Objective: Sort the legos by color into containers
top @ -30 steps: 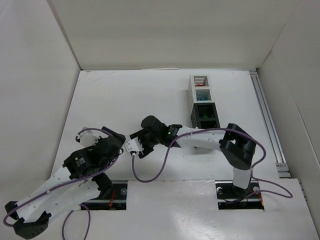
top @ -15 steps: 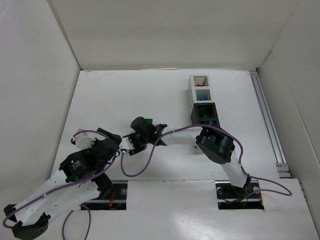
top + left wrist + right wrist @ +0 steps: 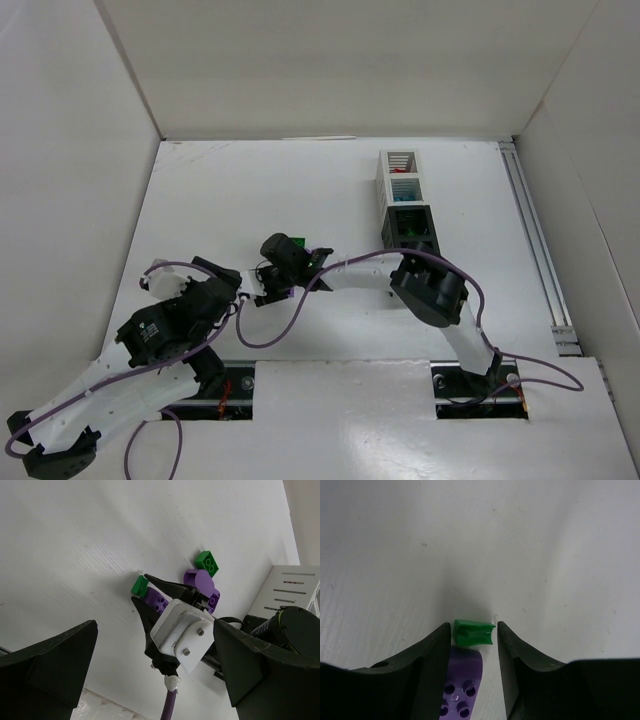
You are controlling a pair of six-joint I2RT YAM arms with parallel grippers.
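We see the right gripper narrowed around a small green lego, apparently just touching; rigid, light, slick, so we'd pinch its flat sides.

text: none legible | labels: none | brands: none | numbers: none | signs: none | checked: all three views

The top external view looks steeply down from above and behind the arm bases onto the whole table. The left wrist view looks down on it at a slant. The right wrist view looks down close. All 3 share the right gripper at the small green lego.
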